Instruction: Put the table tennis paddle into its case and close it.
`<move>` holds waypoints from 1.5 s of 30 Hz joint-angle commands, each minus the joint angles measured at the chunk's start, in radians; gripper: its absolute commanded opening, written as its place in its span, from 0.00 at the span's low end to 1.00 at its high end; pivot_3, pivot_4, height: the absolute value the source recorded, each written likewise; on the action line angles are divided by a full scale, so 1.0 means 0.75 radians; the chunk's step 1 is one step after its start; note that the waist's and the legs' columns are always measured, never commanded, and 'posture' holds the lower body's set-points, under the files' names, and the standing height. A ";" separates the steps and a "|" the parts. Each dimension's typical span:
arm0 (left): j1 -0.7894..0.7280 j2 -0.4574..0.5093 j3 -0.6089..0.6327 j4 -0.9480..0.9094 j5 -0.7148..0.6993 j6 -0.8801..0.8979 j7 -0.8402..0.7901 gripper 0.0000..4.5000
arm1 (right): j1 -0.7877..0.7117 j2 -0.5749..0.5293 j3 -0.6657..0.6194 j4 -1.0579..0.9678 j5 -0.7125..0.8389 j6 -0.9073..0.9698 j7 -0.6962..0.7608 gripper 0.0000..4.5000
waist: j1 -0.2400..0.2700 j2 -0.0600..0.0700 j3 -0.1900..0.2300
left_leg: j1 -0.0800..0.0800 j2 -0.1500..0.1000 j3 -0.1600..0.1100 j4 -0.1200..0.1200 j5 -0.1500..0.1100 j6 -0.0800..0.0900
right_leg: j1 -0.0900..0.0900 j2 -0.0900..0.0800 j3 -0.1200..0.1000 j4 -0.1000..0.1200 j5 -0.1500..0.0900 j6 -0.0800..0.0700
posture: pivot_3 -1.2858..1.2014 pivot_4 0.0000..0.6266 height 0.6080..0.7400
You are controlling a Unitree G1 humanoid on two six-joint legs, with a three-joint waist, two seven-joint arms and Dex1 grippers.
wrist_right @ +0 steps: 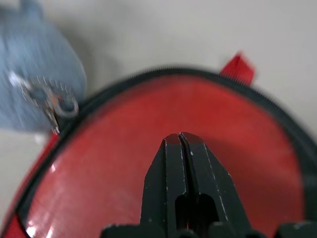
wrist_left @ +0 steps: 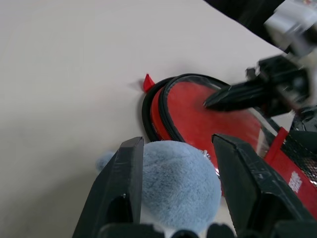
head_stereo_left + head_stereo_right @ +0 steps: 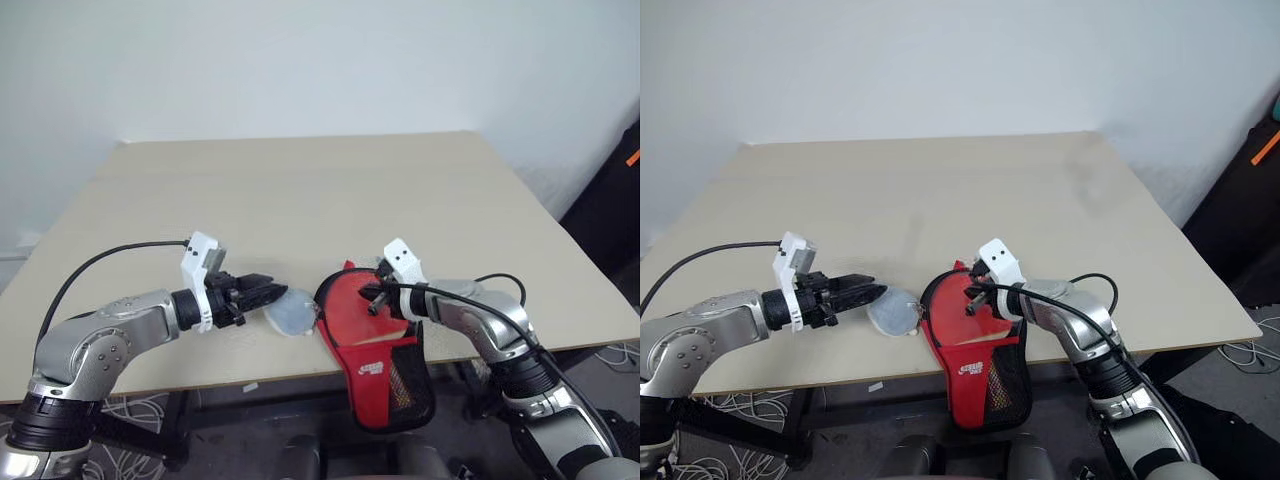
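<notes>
Desk point(image 3: 300, 190), beige, carrying the case point(image 3: 372, 345) at its near edge, the mesh end hanging past the rim. Closing step in hand, judged: the table tennis paddle point(image 1: 163, 124) lies inside, its red face showing under the clear panel. Right hand point(image 1: 181, 140) clenched, tips pressing that panel; left hand point(image 2: 178, 163) half-parted near a blue fluffy charm point(image 2: 173, 178) (apparently on the zip pull). Next: draw the zip round. Handle hidden
</notes>
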 commanded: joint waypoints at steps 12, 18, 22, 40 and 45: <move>0.070 -0.101 0.050 0.010 0.147 -0.046 -0.149 0.83 | 0.040 0.071 0.035 0.072 -0.107 -0.094 0.027 0.00 | -0.001 0.000 0.000 | 0.002 0.001 -0.001 0.000 0.000 0.000 | 0.001 0.000 0.000 0.000 0.000 0.000 | 0.52 0.00 0.68; 0.092 -0.131 0.011 0.016 0.223 -0.075 -0.206 0.99 | 0.056 0.077 0.049 0.088 -0.139 -0.107 0.043 0.00 | 0.000 0.000 -0.001 | 0.002 0.001 -0.001 0.000 0.000 0.000 | 0.001 0.000 0.000 0.000 0.000 0.000 | 0.52 0.00 0.68; 0.092 -0.177 -0.024 0.042 0.287 -0.083 -0.215 0.99 | 0.060 0.086 0.051 0.086 -0.150 -0.106 0.050 0.00 | 0.000 0.000 -0.001 | 0.003 0.001 -0.001 0.000 0.000 0.000 | 0.002 0.001 -0.001 0.001 0.000 0.000 | 0.52 0.00 0.68; 0.014 -0.307 -0.085 0.270 0.522 -0.120 -0.200 0.79 | 0.077 0.091 0.025 0.053 -0.165 -0.072 0.041 0.00 | 0.001 0.001 -0.004 | 0.004 0.000 -0.002 0.000 0.000 0.000 | 0.003 0.000 -0.001 0.001 0.000 0.000 | 0.52 0.00 0.68; -0.046 -0.298 -0.104 0.286 0.556 -0.112 -0.210 0.41 | 0.079 0.088 0.030 0.053 -0.171 -0.068 0.039 0.00 | 0.002 0.001 -0.004 | 0.004 0.000 -0.002 0.001 0.000 0.000 | 0.004 0.000 -0.002 0.001 0.000 0.000 | 0.52 0.00 0.68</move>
